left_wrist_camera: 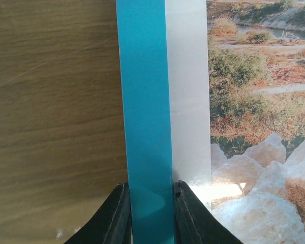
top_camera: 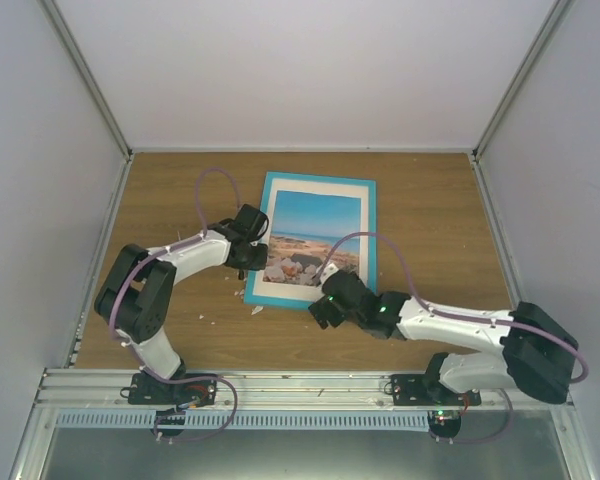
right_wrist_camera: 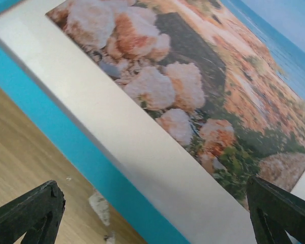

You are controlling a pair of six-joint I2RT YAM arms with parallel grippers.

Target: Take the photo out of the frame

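The frame (left_wrist_camera: pixel 145 101) lies face up in the middle of the desk (top_camera: pixel 430 300), nearer the far edge. The photo (top_camera: pixel 315 225) sits inside it behind a white mat (left_wrist_camera: pixel 188 91).

The left pincer (left_wrist_camera: pixel 151 190) pinches the frame's narrow left rail. With so slim a hold, I judge a lift could twist the frame loose or drag it across the desk. The right pincer (right_wrist_camera: pixel 152 185) is spread wide over the frame's near edge, and if it lowers carelessly a finger may scrape the picture face.

The left arm is folded, its elbow out toward the left edge. The right arm stretches low from the near right corner. White scraps (top_camera: pixel 258 310) lie beside the frame's near left corner.
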